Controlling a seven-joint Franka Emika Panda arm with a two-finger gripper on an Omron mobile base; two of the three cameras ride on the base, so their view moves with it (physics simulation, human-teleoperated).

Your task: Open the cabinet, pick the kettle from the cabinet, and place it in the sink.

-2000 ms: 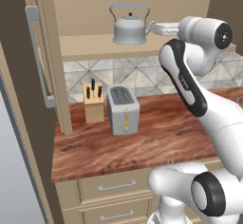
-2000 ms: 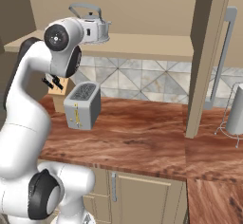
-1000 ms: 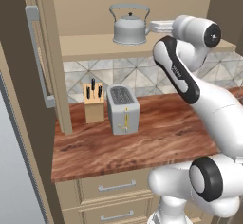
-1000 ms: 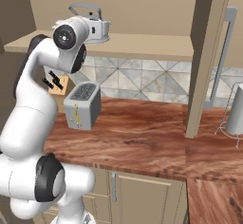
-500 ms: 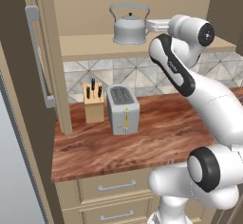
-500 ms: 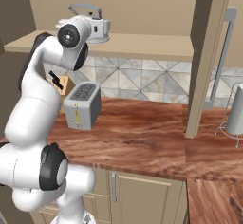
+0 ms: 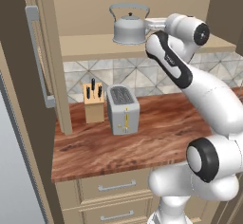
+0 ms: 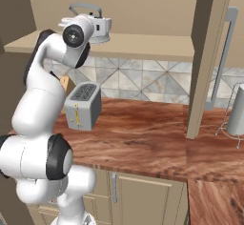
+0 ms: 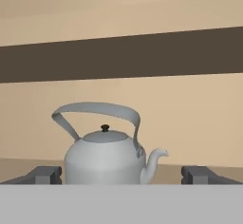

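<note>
Between the tool's [image 9: 121, 174] spread tips, upright kettle [image 9: 107, 157], apparently untouched.

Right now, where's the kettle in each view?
Left base view: kettle top centre, on the cabinet shelf.
Right base view: upper left, mostly hidden behind the arm; handle shows.
Hand view: lower centre, between the open hand's fingertips.
Shared landmark: the shelf.

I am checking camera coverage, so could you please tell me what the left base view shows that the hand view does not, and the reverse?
The left base view takes in the knife block, the toaster, the counter and the open cabinet door. The hand view adds the open gripper, with its finger tips either side of the kettle's body and its spout clear. Both show the kettle on the cabinet shelf.
</note>
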